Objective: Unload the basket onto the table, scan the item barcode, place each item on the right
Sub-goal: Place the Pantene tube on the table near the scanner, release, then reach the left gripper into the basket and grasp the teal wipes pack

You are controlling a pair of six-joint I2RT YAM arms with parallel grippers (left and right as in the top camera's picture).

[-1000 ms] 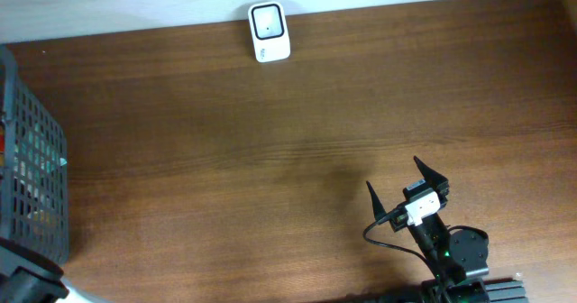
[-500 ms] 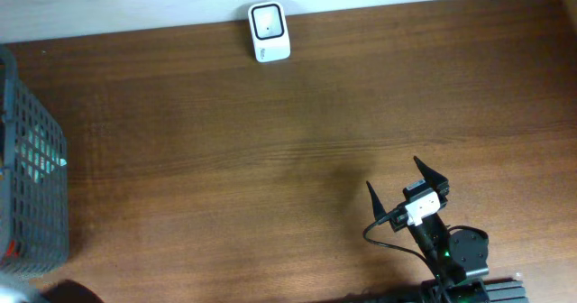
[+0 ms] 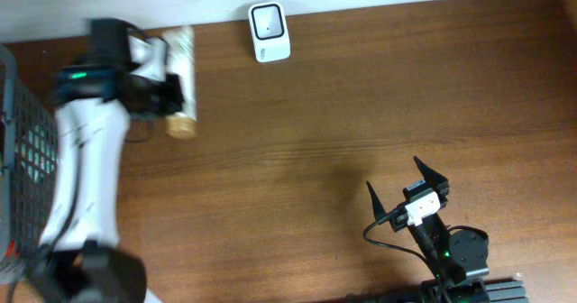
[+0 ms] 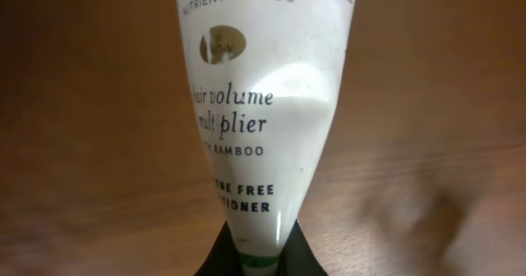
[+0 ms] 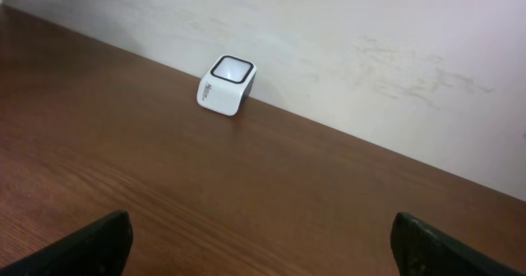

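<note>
Where our left gripper (image 4: 251, 258) closes, it clamps the narrow end of the white conditioner tube (image 4: 263, 103), and the tube widens away from the fingers, with the brown table (image 3: 315, 132) behind it. Farther off, beside the wall, sits the white barcode scanner (image 3: 269, 32). Well apart from both, our right gripper (image 3: 394, 175) stands spread wide and holds nothing.
</note>
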